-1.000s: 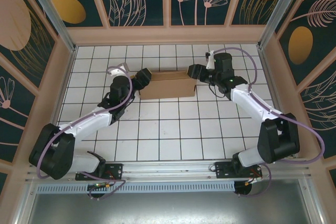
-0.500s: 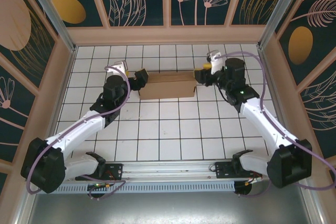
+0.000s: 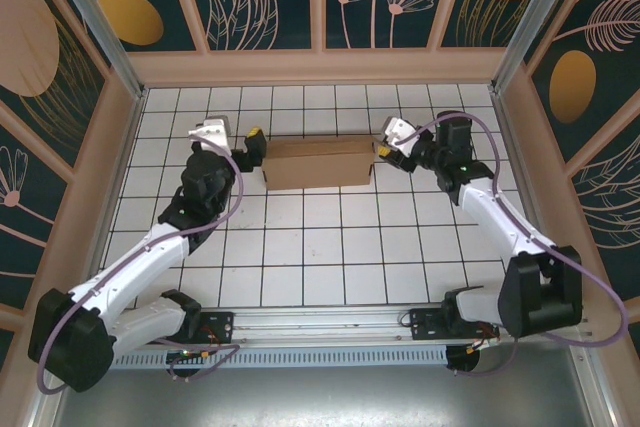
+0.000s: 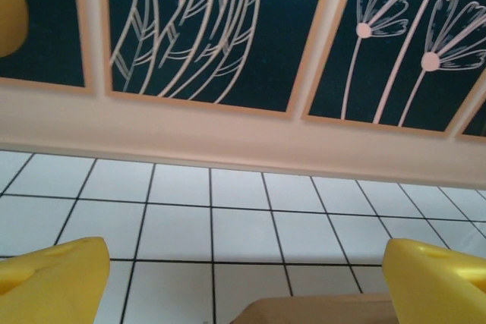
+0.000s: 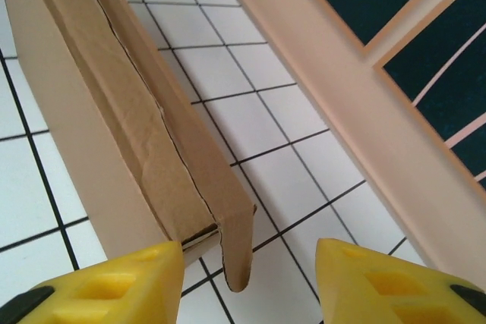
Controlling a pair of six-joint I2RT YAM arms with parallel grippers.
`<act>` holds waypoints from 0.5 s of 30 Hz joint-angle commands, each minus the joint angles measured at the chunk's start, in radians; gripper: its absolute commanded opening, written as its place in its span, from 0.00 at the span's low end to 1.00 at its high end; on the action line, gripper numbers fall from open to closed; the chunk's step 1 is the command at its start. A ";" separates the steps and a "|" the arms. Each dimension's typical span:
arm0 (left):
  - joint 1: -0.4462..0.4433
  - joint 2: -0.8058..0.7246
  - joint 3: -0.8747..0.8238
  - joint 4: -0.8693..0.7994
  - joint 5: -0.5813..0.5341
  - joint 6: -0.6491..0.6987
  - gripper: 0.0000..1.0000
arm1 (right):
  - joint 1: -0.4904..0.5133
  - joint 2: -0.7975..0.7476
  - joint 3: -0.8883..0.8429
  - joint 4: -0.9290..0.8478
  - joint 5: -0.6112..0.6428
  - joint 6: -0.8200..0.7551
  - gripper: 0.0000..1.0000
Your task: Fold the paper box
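Observation:
The paper box (image 3: 320,162) is a shallow brown cardboard box lying across the far middle of the white tiled table. My left gripper (image 3: 254,139) stands open just off the box's left end; in the left wrist view its yellow fingers (image 4: 49,278) spread wide, with a corner of the paper box (image 4: 319,310) low between them. My right gripper (image 3: 384,153) is open at the box's right end. In the right wrist view the paper box (image 5: 114,104) shows a loose flap hanging at its near corner between the yellow fingers (image 5: 114,286), untouched.
A low beige wall (image 3: 320,65) runs close behind the box, with patterned panels above. Side walls (image 3: 110,157) hem in the table left and right. White tiles (image 3: 320,247) stretch between the box and the arm bases.
Both grippers have drawn back from the box's ends. The left arm has swung left and straightened; the right wrist has turned and shifted right. The box has stayed put.

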 commanded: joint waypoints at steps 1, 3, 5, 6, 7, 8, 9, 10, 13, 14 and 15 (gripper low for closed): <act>0.006 -0.054 -0.067 0.115 -0.060 0.039 0.92 | -0.010 0.043 0.023 -0.017 -0.007 -0.095 0.47; 0.006 -0.074 -0.078 0.115 -0.060 0.047 0.93 | -0.009 0.065 0.028 -0.016 0.004 -0.100 0.47; 0.006 -0.091 -0.086 0.119 -0.048 0.051 0.93 | -0.008 0.082 0.031 0.002 0.007 -0.087 0.45; 0.006 -0.096 -0.090 0.126 -0.037 0.055 0.93 | -0.007 0.087 0.028 0.013 0.009 -0.082 0.44; 0.006 -0.102 -0.096 0.136 -0.020 0.060 0.93 | -0.006 0.093 0.026 0.026 0.010 -0.078 0.43; 0.006 -0.106 -0.104 0.145 -0.003 0.065 0.91 | -0.001 0.100 0.026 0.034 0.017 -0.077 0.41; 0.006 -0.109 -0.109 0.153 0.014 0.073 0.88 | 0.000 0.109 0.030 0.036 0.023 -0.077 0.39; 0.006 -0.113 -0.115 0.160 0.043 0.088 0.85 | 0.002 0.118 0.036 0.034 0.031 -0.078 0.36; 0.006 -0.117 -0.114 0.161 0.082 0.117 0.76 | 0.002 0.143 0.054 0.027 0.052 -0.071 0.28; 0.006 -0.114 -0.106 0.153 0.072 0.114 0.74 | 0.001 0.147 0.056 0.025 0.052 -0.071 0.26; 0.006 -0.115 -0.101 0.148 0.067 0.115 0.73 | 0.001 0.148 0.057 0.026 0.053 -0.071 0.24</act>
